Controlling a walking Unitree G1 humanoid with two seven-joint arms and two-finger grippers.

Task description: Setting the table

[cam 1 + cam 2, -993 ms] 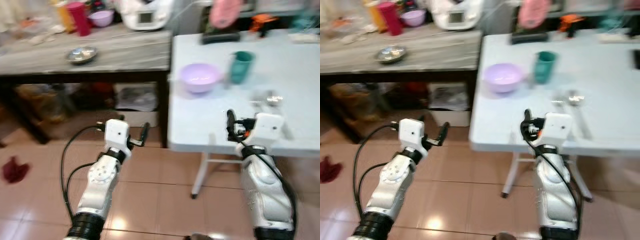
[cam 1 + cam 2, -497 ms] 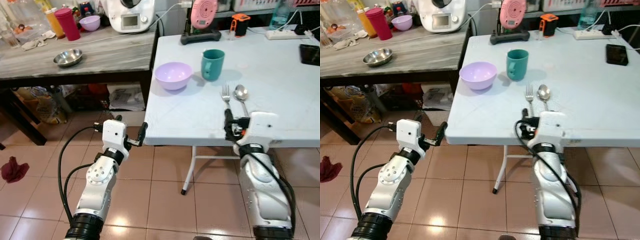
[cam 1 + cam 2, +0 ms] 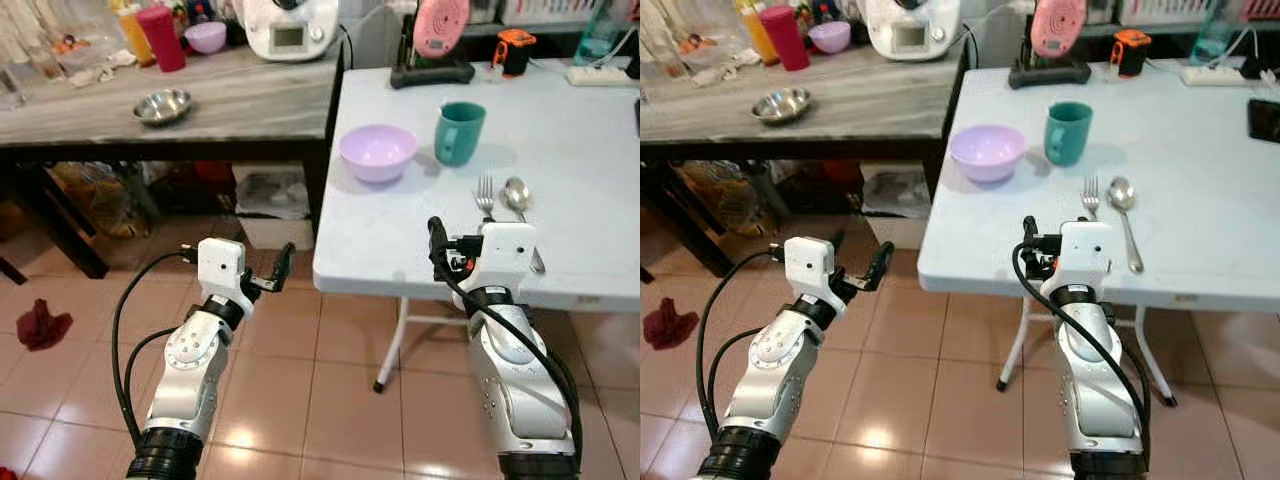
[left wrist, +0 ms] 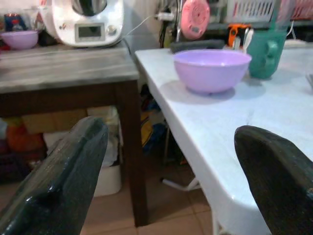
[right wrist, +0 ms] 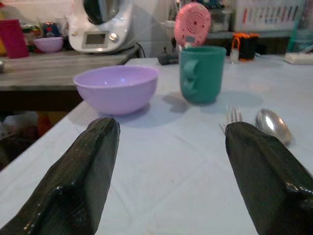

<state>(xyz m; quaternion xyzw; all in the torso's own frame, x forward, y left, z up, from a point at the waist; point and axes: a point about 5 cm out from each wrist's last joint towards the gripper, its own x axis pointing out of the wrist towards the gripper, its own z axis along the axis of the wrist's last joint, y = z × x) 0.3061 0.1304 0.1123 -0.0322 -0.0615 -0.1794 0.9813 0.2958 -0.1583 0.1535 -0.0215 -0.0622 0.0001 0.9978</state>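
Note:
On the white table (image 3: 400, 235) stand a lilac bowl (image 3: 378, 152) and a teal mug (image 3: 460, 132). A fork (image 3: 486, 195) and a spoon (image 3: 520, 200) lie side by side nearer to me. My right gripper (image 3: 437, 245) is open at the table's near edge, just short of the fork; its fingers (image 5: 100, 147) frame the bowl and mug. My left gripper (image 3: 275, 270) hangs open over the floor beside the table's left corner, pointing at the bowl (image 4: 211, 68).
A dark-framed grey side table (image 3: 230, 105) adjoins on the left, carrying a steel bowl (image 3: 163, 105), a red tumbler (image 3: 167, 37) and a white kitchen machine (image 3: 290, 25). A pink device (image 3: 434, 30) and a phone (image 3: 1265, 118) sit at the table's back. A red cloth (image 3: 40, 325) lies on the tiles.
The whole picture has shifted and sharpened as the camera moved; the table now sits slightly further left in view. Both arms keep their pose with the grippers open.

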